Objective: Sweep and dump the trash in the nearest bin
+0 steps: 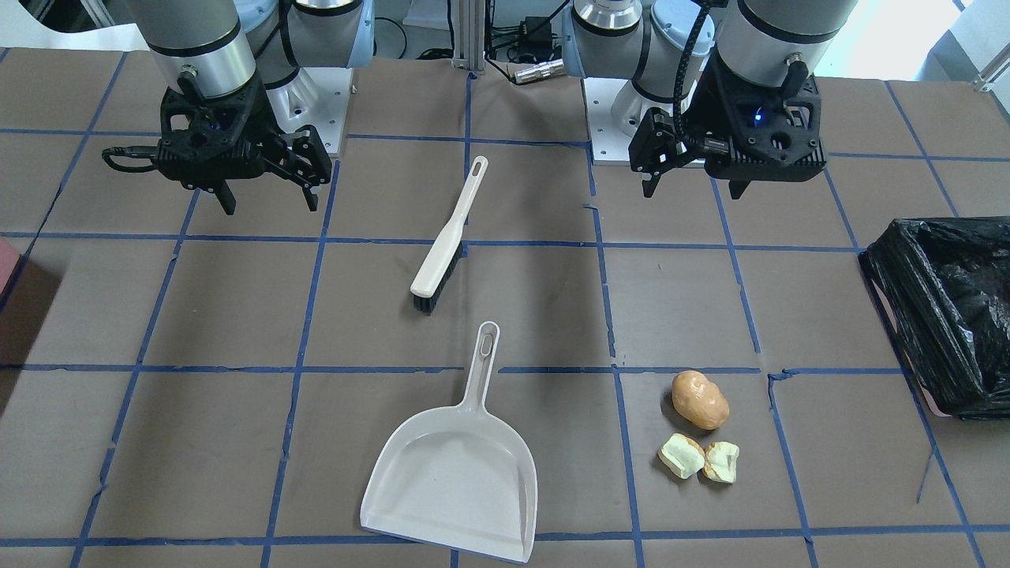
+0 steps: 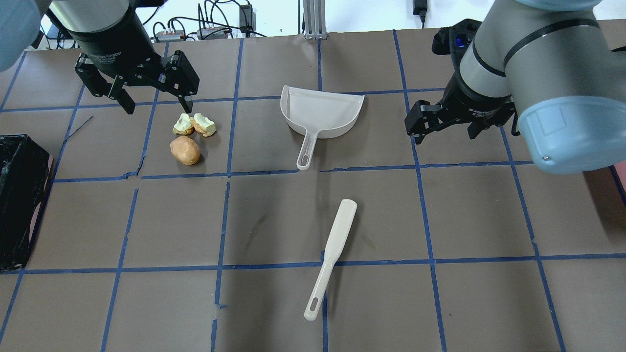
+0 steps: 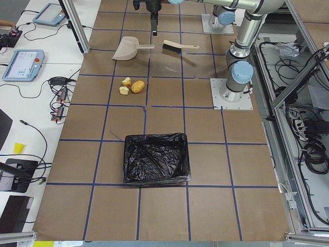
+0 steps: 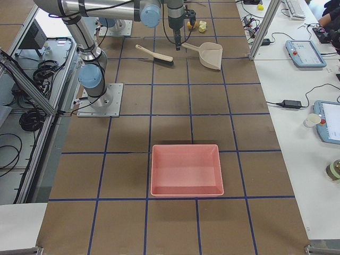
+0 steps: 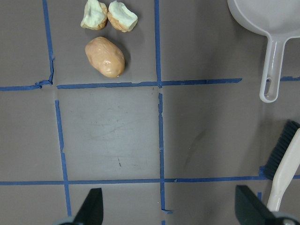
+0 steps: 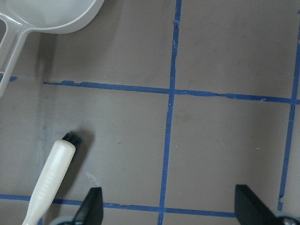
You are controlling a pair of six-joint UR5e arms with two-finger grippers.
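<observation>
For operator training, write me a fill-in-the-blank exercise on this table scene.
The trash comprises ___ lumps. It lies on the robot's ___ side. The bin is lined with a ___ bag. Jaws of the left gripper and right gripper are ___.
Missing words: three, left, black, open.

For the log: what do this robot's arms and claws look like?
Both arms are silver-grey tubes with pale blue joint caps and black bands. The left claw and right claw are black, two-fingered, with small white lettering above. A black cable runs to each wrist; blue lights glow there.
</observation>
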